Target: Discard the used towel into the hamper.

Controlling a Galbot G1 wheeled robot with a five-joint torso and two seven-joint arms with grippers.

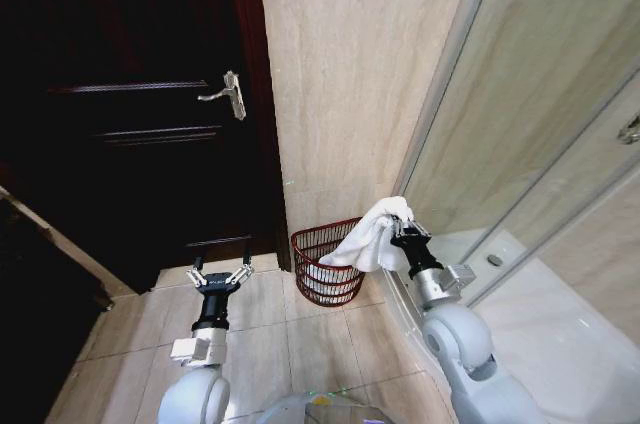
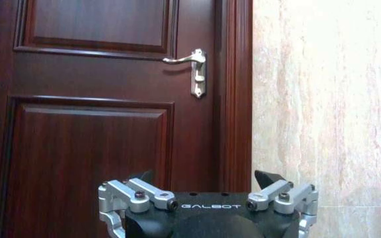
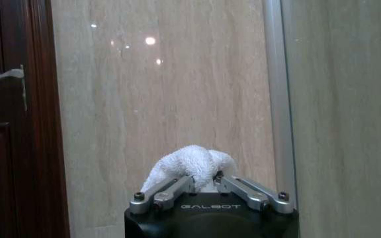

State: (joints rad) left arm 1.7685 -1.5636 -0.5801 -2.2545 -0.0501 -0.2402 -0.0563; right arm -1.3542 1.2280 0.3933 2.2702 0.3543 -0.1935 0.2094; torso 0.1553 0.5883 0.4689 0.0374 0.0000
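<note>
Holding white towel point(image 1: 372, 236) beside hamper point(image 1: 327, 264), right gripper point(image 1: 402, 231) clamped

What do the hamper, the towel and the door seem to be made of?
The hamper: looks like thin metal wire, dark red coating, open mesh you see through. The towel, held in the right gripper: soft white terry cloth, fuzzy looped surface, drapes in folds. The door: likely wood, glossy dark reddish varnish, raised panels.
</note>
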